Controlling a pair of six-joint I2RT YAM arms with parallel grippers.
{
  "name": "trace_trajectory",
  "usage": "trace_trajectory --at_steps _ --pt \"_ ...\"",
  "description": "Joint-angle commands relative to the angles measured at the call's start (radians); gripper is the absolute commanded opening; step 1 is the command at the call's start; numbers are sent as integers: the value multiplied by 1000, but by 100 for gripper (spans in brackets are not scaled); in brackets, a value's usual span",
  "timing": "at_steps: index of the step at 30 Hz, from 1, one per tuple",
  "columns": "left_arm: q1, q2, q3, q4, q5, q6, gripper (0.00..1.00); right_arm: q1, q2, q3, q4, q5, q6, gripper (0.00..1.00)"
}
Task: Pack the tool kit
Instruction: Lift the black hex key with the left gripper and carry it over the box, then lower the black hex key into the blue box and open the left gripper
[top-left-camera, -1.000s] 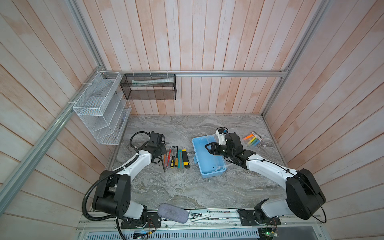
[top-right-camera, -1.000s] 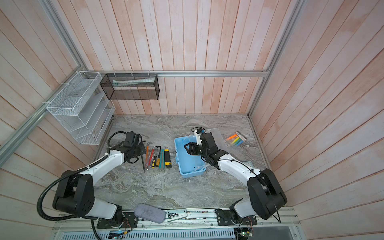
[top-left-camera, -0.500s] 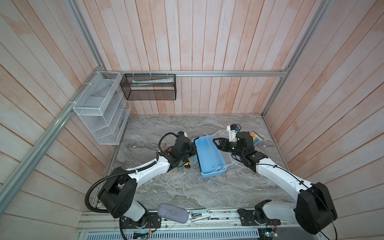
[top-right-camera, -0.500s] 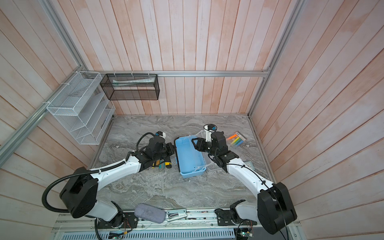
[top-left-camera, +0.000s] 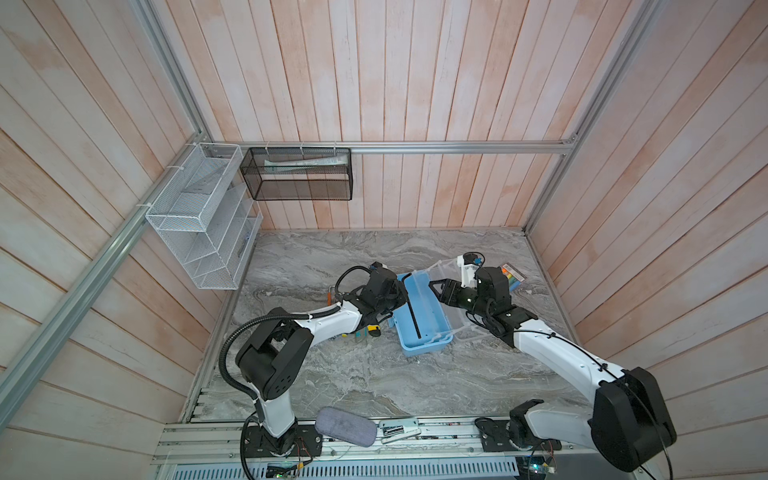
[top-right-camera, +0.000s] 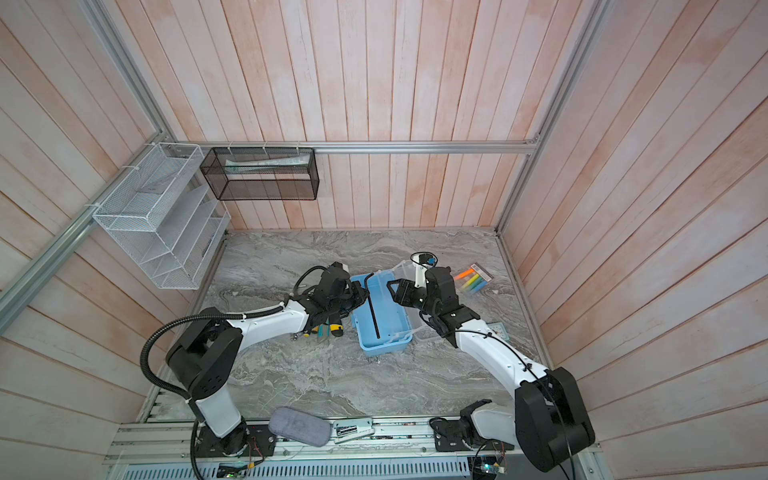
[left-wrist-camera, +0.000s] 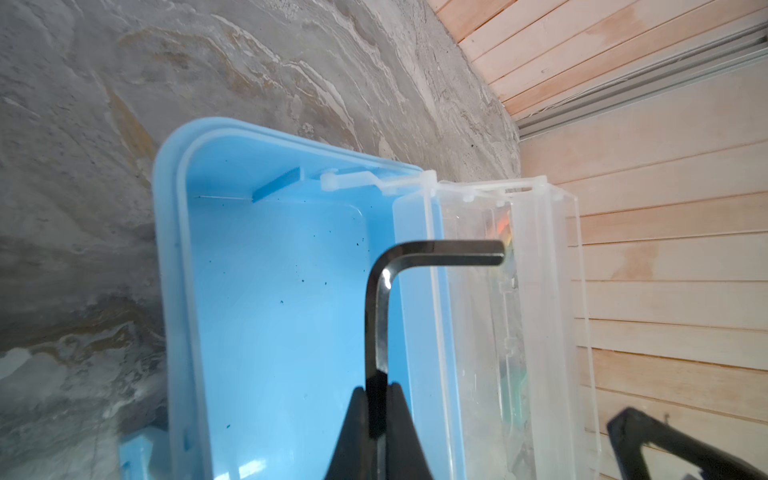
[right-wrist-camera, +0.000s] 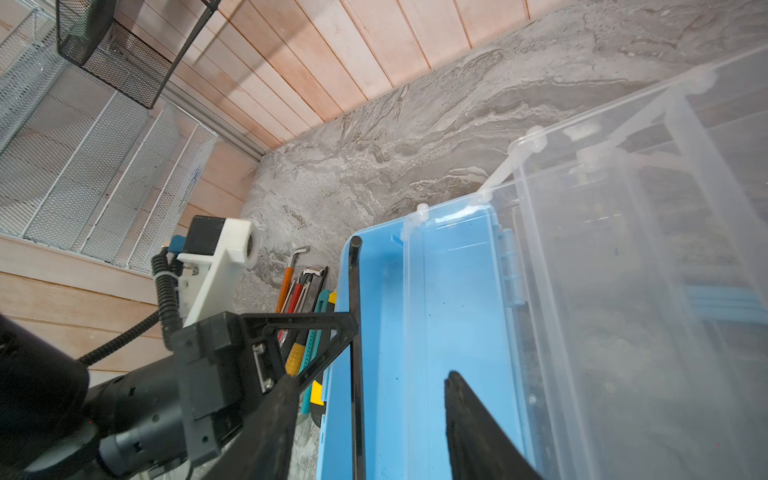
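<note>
The left gripper (left-wrist-camera: 376, 397) is pinched tight on the long leg of a black hex key (left-wrist-camera: 375, 316), a little below the bend, and the short leg points toward the clear lid (left-wrist-camera: 507, 332). In both top views the hex key hangs over the open blue box (top-left-camera: 424, 352), with its long leg running along the box's length. Whether the far tip touches the bottom cannot be told. The hex key looks like stiff, smooth steel, thin and light. It will not bend, but it could swivel in a narrow pinch, so a hold nearer the middle of the long leg would likely steady it better. The box seems to be light plastic that may slide on the table (top-left-camera: 374, 374) if nudged. The right gripper (top-left-camera: 435, 286) sits beyond it with its jaws about halfway apart over the hinge side, clamping nothing that can be made out. More tools (right-wrist-camera: 305, 291) lie on the table beside the box's outer wall, and a pack of markers (top-right-camera: 471, 281) lies past the lid.
</note>
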Motion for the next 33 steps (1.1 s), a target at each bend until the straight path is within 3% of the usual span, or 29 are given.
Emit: trace_trajectory --at_steps 1,14,18,24,33 --pt "-11 45 57 -8 9 1 0 -8 3 -14 26 -21 1 55" --pt "-15 77 68 -62 -11 -4 0 -23 -1 -29 38 -29 1 56" --pt "-16 80 77 -69 -13 8 7 -25 -3 -31 43 -32 5 56" --pt "-11 74 103 -96 -23 38 9 -24 -17 -28 38 -34 5 57" --pt "-9 76 128 -119 -22 63 26 -24 -10 -9 25 -41 4 57"
